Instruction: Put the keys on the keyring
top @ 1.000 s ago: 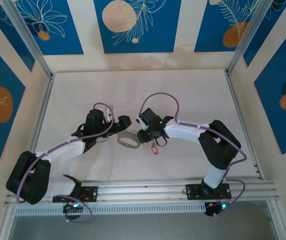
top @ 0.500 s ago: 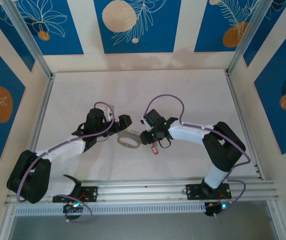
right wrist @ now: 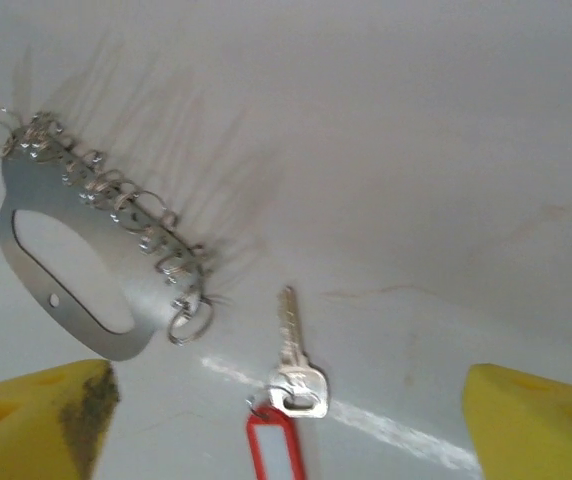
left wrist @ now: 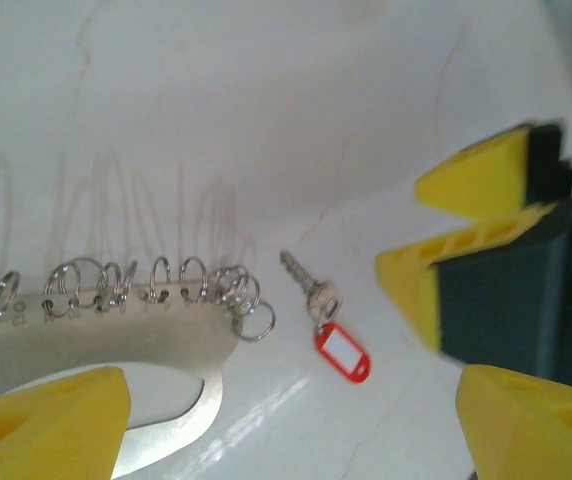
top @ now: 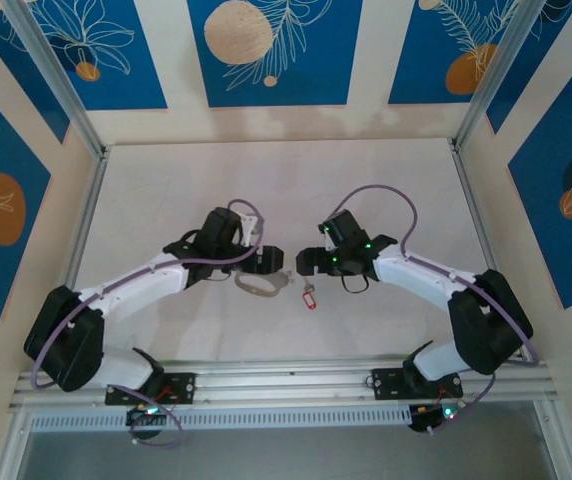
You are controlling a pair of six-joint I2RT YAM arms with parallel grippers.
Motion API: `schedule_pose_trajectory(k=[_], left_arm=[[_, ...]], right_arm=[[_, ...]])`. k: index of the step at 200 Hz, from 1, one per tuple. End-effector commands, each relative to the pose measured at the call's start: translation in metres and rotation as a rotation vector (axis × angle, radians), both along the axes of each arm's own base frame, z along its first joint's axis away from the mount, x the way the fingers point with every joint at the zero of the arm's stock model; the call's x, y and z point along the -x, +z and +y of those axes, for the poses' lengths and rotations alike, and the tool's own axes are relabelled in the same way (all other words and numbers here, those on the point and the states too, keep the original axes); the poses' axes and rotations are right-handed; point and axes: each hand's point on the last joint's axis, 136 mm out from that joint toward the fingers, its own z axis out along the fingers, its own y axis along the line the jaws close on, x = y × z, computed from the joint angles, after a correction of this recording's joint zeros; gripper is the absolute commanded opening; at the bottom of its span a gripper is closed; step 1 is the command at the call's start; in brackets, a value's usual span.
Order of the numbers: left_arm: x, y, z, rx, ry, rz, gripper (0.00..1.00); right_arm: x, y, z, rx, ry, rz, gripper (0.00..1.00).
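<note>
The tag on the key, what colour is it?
The tag is red with a pale window; left wrist view shows it best.

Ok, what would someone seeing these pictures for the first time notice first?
The left gripper and right gripper face each other over the table, both open. Between them lie the keyring, a flat metal loop fringed with small rings, and beside it, not touching, the key with its red tag.
</note>
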Motion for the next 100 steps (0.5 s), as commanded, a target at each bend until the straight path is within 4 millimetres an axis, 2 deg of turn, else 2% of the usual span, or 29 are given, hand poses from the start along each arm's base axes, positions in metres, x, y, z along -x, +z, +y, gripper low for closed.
schedule_pose_trajectory(k=[1, 26, 75, 100], left_arm=[[0.013, -0.024, 0.009, -0.229, -0.083, -0.034, 0.83], [0.017, -0.038, 0.000, -0.337, -0.154, -0.051, 0.77], [0.021, -0.062, -0.022, -0.525, -0.300, -0.106, 0.68], [0.021, -0.073, -0.033, -0.600, -0.347, -0.129, 0.63]], right_arm=[[0.014, -0.005, -0.020, -0.028, -0.074, 0.064, 0.99], [0.017, -0.002, -0.034, -0.056, -0.118, 0.065, 1.00], [0.021, -0.004, -0.068, 0.025, -0.228, 0.051, 0.99], [0.022, -0.008, -0.079, -0.016, -0.287, 0.085, 0.99]])
